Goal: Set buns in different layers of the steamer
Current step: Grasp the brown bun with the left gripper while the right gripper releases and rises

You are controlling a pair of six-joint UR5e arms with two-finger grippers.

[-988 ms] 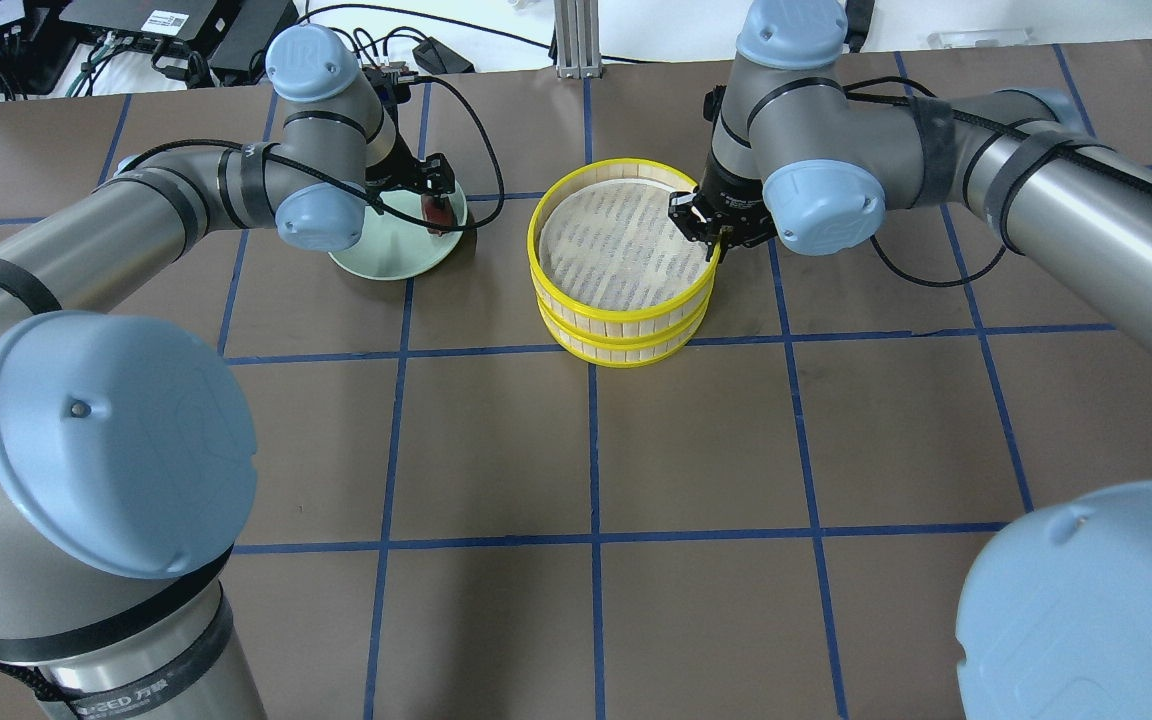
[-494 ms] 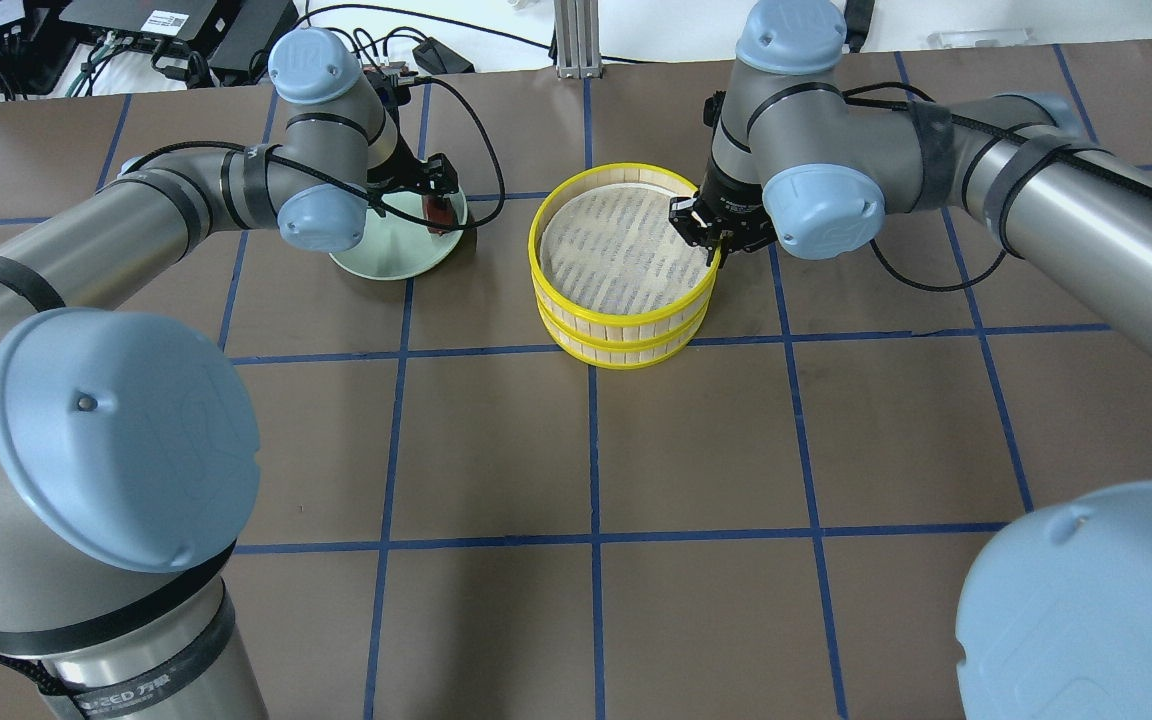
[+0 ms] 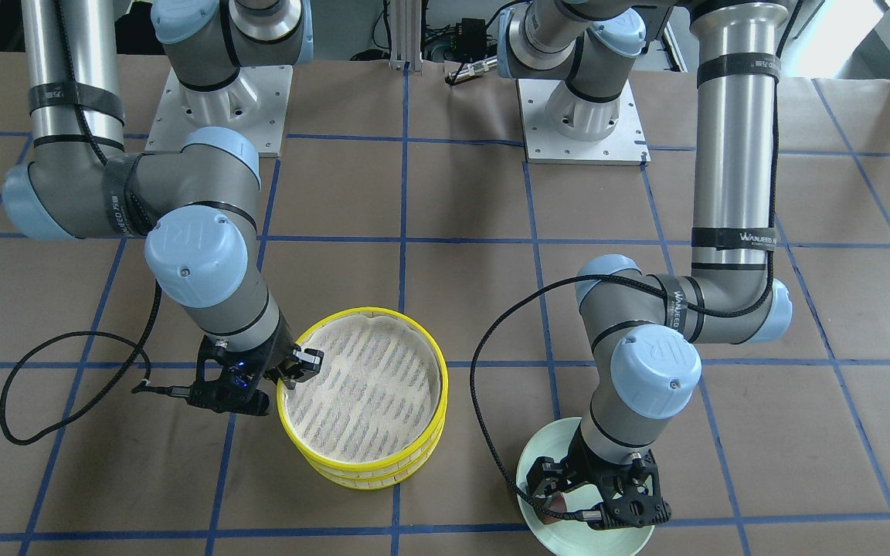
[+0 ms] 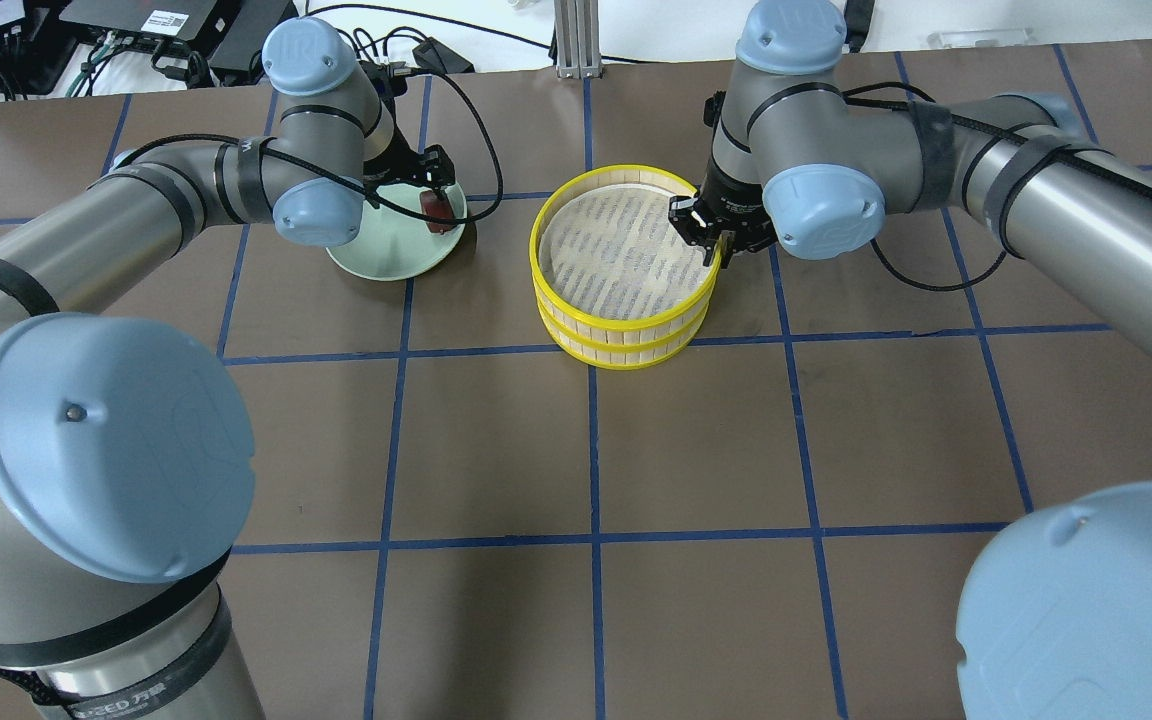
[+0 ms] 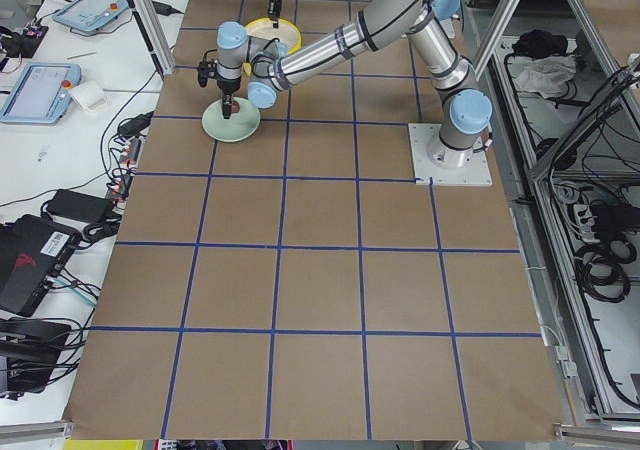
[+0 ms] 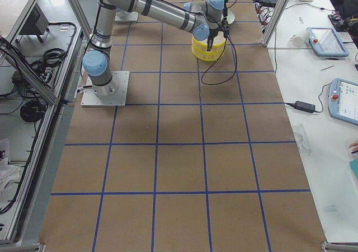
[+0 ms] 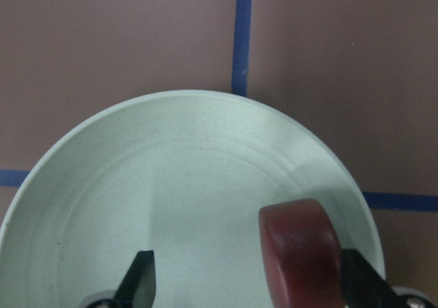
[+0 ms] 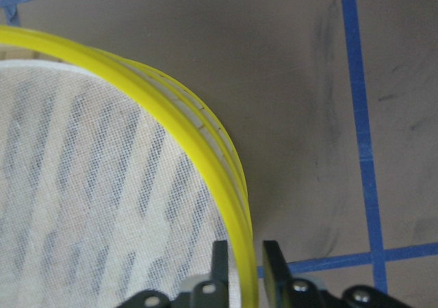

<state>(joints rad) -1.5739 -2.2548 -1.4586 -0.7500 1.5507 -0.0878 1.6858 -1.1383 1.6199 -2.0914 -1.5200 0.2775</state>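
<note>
Overhead view: brown bun (image 4: 433, 208) lies on the plate (image 4: 376, 255). The left gripper (image 7: 248, 267) straddles it, fingers apart, barely shifted this past second. The right gripper (image 8: 243, 250) stays pinched on the steamer (image 4: 626, 320) rim; top tray empty, trays still stacked.

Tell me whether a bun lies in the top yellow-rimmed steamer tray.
No, the yellow-rimmed tray shows only its bare white cloth lining.

Glossy yellow steamer (image 4: 624, 300) rims, white mesh cloth lining
</note>
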